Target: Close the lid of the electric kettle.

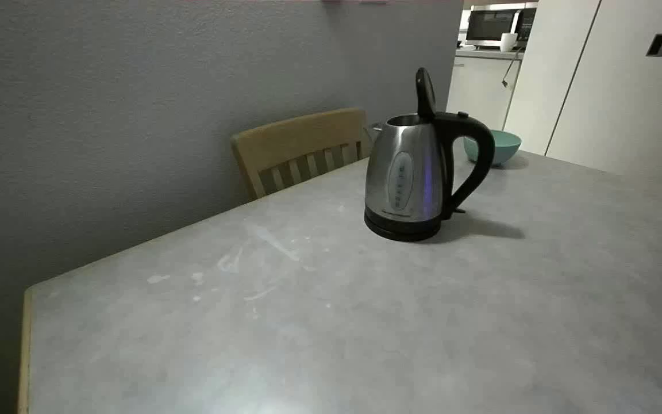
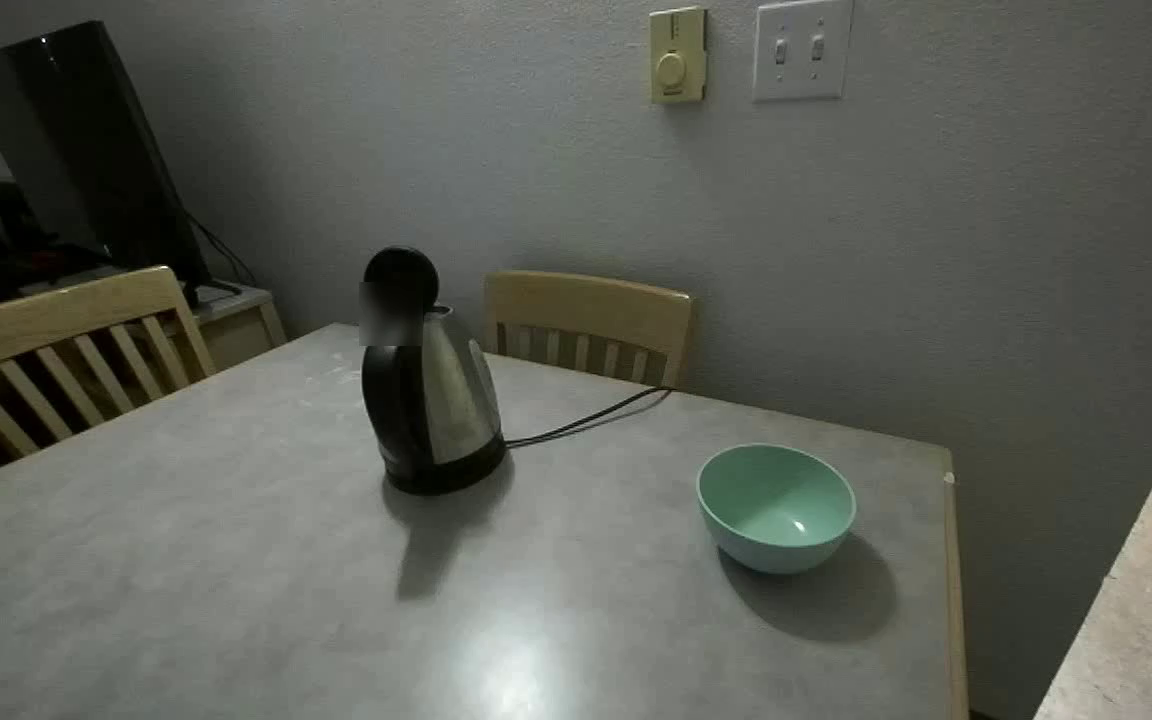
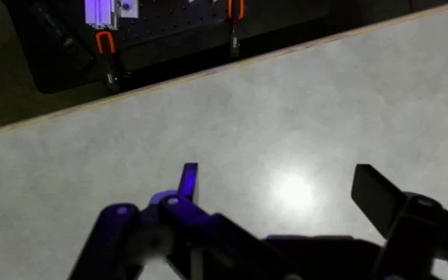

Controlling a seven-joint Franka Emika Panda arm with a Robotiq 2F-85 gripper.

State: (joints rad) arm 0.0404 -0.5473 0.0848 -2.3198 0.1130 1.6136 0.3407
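Pincer (image 3: 276, 171) spread wide, seemingly empty in dim wrist view; lid (image 1: 425, 93) upright atop electric kettle (image 1: 405, 175): likely approach step, then push from handle (image 1: 485, 149) side.

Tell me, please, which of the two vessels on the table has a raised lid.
The steel kettle with the black handle: its black lid stands upright, leaving the mouth uncovered. The green bowl carries no lid.
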